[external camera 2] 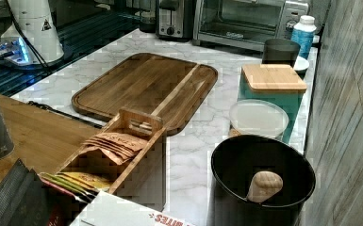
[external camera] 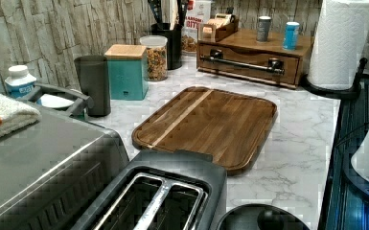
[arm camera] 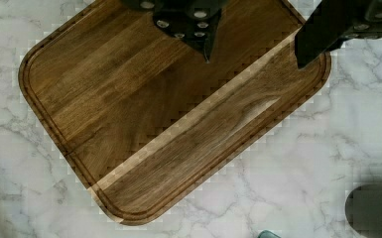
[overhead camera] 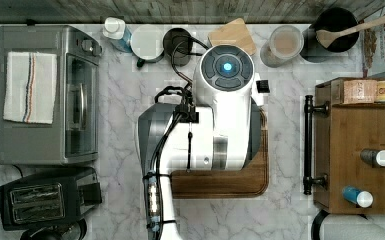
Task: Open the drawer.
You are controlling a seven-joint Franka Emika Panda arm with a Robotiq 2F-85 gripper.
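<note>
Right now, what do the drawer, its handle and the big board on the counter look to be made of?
The drawer looks like medium-brown wood with visible grain and a smooth finish. Its bar handle looks like dark metal, faintly glinting. The cutting board looks like darker oiled wood with one pale inlaid strip.

Location: a kitchen counter with a marble-pattern worktop [overhead camera: 125, 150]. Seen from above, a toaster oven [overhead camera: 47, 95] sits at 9 o'clock and a toaster [overhead camera: 45, 200] at 8. A cutting board [external camera: 211, 124] occupies the centre; a utensil crock [overhead camera: 335, 30] stands at 1 o'clock.
</note>
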